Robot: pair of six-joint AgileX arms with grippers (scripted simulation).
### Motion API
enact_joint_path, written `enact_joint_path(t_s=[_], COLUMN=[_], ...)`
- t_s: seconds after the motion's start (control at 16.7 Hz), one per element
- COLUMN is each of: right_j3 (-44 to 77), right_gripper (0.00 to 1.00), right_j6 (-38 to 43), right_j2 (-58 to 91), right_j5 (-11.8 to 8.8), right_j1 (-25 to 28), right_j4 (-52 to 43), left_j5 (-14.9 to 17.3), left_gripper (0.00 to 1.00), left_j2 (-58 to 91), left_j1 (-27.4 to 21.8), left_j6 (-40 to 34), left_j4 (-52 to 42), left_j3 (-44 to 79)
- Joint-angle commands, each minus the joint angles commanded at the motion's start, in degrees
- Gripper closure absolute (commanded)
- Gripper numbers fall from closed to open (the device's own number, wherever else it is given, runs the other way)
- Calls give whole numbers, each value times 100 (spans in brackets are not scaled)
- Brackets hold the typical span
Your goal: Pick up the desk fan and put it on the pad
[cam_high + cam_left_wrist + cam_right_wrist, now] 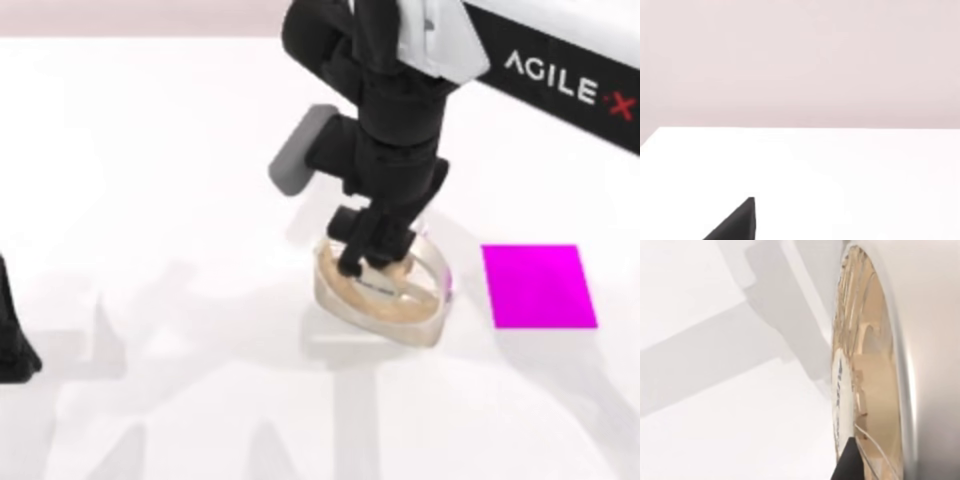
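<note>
Desk fan point(385, 300): near the middle of the white surface point(150, 200), tilted.
Right gripper point(375, 255): reaches down from twelve o'clock, clamped on the fan's ring housing.
Pad point(538, 285): magenta square at three o'clock of the fan, near, apart.
Left gripper point(735, 222): parked at nine o'clock; fingers' state unclear.

All I have under me is a white table point(150, 170), smooth and plain, running from the left edge to the right. Along its far side I see a strip of pale pinkish wall point(120, 15). In my left wrist view that same wall fills the upper half, meeting the tabletop in a straight line. Soft grey shadows point(350, 400) lie across the near part of the table in broad bands, darkest around the middle. In my right wrist view one wide band crosses the white surface at a slant.
</note>
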Motion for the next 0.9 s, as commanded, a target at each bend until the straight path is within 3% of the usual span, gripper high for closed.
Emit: enact_joint_path(t_s=[0.12, 0.66, 0.9], right_j3=[0, 21, 699], right_gripper=[100, 100, 100], right_j6=[0, 7, 23], right_j2=[0, 10, 155], right_j5=[0, -2, -1], right_j1=[0, -12, -8], right_j4=[0, -21, -585], left_j5=[0, 0, 0], left_gripper=[0, 0, 0], left_j2=[0, 0, 0], left_j1=[0, 0, 0], left_j6=[0, 0, 0], left_j4=[0, 0, 0], left_j3=[0, 0, 0])
